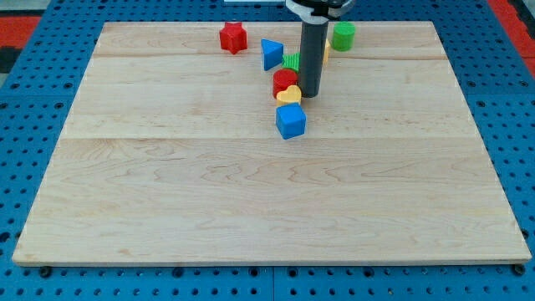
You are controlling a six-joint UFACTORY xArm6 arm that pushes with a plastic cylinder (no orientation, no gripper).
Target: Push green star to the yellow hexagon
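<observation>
The green star (292, 61) lies near the view's top centre, partly hidden behind the rod and the red block. A sliver of a yellow block (326, 53), probably the yellow hexagon, shows just right of the rod, mostly hidden by it. My tip (310, 94) rests on the board just right of the red round block (284, 80) and the yellow heart (288, 95), and below and right of the green star.
A red star (233, 38) lies at the top left of the group. A blue triangle (271, 53) sits left of the green star. A green cylinder (343, 36) stands at the top right. A blue cube (291, 122) lies below the yellow heart. The wooden board (167, 184) sits on a blue pegboard.
</observation>
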